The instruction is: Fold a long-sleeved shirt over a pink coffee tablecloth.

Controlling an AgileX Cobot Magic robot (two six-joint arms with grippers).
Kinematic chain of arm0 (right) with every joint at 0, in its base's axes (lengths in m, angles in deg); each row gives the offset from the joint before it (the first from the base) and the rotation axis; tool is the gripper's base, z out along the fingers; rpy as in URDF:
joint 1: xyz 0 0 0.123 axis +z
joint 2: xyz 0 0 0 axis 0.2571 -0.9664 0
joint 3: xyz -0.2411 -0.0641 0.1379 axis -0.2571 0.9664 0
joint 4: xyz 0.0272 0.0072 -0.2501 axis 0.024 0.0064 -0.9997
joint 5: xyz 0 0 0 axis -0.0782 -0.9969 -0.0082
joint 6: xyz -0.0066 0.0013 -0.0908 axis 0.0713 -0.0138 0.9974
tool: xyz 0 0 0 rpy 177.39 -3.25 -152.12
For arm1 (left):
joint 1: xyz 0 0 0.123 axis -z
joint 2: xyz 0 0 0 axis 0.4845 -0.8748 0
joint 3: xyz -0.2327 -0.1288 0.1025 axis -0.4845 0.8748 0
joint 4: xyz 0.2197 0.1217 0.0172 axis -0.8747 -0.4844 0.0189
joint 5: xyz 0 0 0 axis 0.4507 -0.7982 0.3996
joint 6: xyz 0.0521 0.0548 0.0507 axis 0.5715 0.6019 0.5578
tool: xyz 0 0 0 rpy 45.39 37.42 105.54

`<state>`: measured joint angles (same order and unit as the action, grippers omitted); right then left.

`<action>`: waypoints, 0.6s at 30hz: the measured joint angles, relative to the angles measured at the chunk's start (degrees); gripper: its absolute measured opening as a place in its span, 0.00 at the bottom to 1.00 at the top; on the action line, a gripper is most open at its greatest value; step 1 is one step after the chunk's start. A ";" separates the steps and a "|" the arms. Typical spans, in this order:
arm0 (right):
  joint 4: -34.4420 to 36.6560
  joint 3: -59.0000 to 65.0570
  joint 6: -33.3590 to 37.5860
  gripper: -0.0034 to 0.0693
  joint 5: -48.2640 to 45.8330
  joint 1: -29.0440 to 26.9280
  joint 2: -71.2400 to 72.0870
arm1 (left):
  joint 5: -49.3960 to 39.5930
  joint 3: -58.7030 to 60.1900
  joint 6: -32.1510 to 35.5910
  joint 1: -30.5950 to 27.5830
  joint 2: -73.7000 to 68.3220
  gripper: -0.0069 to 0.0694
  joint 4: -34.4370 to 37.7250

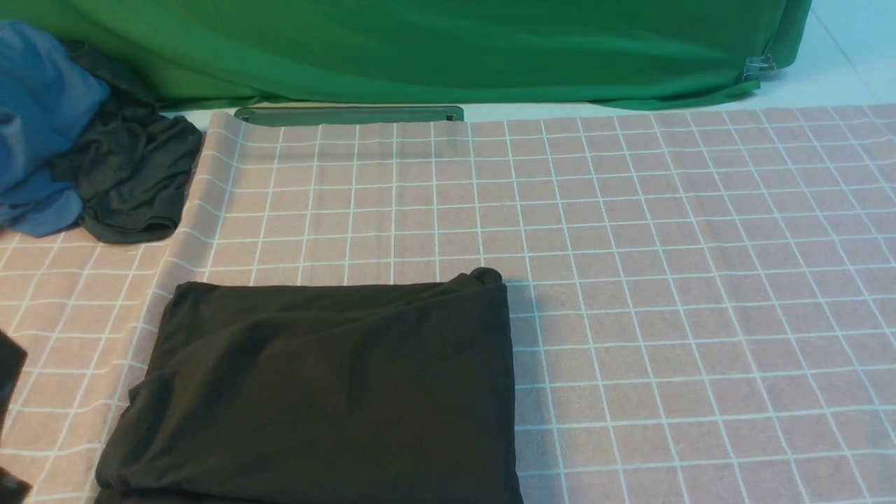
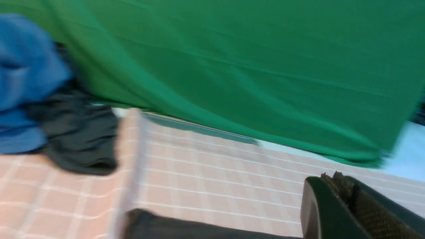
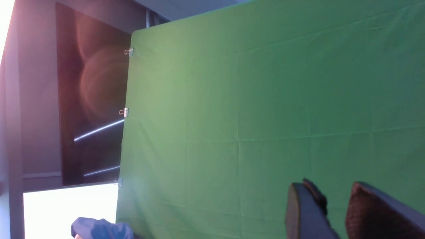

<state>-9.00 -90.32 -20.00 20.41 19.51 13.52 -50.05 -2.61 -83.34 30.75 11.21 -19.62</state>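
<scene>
Only front: shirt (image 1: 329, 385) fully folded.

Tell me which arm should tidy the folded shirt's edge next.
Left, probably. The left gripper is raised beside the long-sleeved shirt on the pink coffee tablecloth. The right gripper, slightly parted, faces only the green cloth, with no shirt in sight.

A plain green cloth (image 1: 420, 49) hangs as a backdrop across the far side, held with binder clips (image 3: 124, 112) along one edge. At far left a blue garment (image 1: 35, 126) lies heaped, touching a smaller dark grey-green garment (image 1: 133, 182) beside it. A flat dark green bar (image 1: 350, 115) lies below the backdrop.
</scene>
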 joint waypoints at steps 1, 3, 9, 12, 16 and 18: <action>0.00 0.00 0.00 0.37 0.00 0.00 0.00 | 1.47 2.58 0.00 -1.20 1.05 0.11 -0.05; 0.00 0.00 0.00 0.37 0.00 0.00 0.00 | 4.39 7.61 0.00 -3.56 1.79 0.11 -0.11; 0.00 0.00 0.00 0.37 0.00 0.00 0.00 | -0.58 10.16 -0.89 -3.95 2.08 0.11 -0.78; 0.00 0.00 0.00 0.37 0.00 0.00 0.00 | -2.09 10.23 -0.96 -3.95 2.11 0.11 -0.97; 0.00 0.00 0.00 0.37 -0.05 0.00 0.00 | -2.25 10.23 -1.00 -3.95 2.15 0.11 -0.97; 0.00 0.00 0.00 0.37 -0.05 0.00 0.00 | -2.27 10.23 -1.00 -3.95 2.15 0.11 -0.99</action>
<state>-9.00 -90.32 -20.00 20.36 19.51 13.52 -52.32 7.62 -84.34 26.80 13.36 -20.61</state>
